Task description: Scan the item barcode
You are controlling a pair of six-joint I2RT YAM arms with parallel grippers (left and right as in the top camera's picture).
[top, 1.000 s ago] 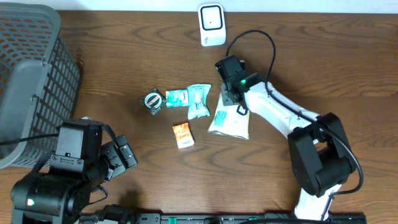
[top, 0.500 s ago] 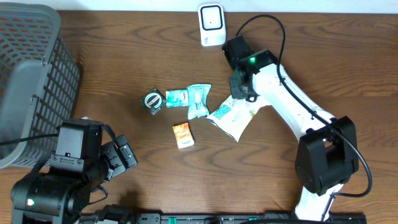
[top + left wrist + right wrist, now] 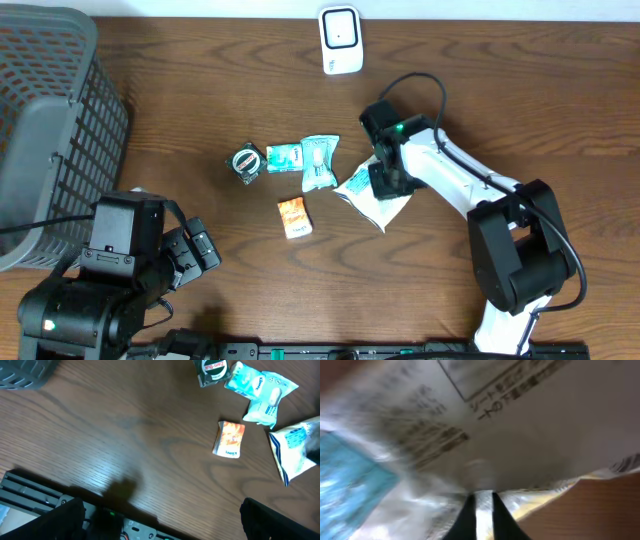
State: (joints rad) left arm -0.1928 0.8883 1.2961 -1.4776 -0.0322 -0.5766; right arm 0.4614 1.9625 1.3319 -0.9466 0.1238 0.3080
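Observation:
The item is a white packet with blue print (image 3: 370, 198), lying tilted on the table right of centre. It fills the right wrist view as crinkled foil and text (image 3: 520, 435). My right gripper (image 3: 386, 180) is shut on the packet's sealed edge, and the thin foil shows between its fingertips (image 3: 482, 510). The white barcode scanner (image 3: 340, 40) stands at the table's far edge, well apart from the packet. My left gripper (image 3: 192, 252) hangs open over the near left of the table, and it holds nothing (image 3: 165, 525). From the left wrist the packet (image 3: 295, 452) shows at the right.
A small orange packet (image 3: 294, 216), two teal tissue packs (image 3: 318, 160) and a square box (image 3: 247, 160) lie left of the item. A grey mesh basket (image 3: 50, 130) fills the far left. A black rail (image 3: 45, 505) runs along the near table edge.
My right gripper swung up partly open toward the scanner, then came back down and closed on the packet. The packet now lies tilted rather than square. The left arm stayed still.

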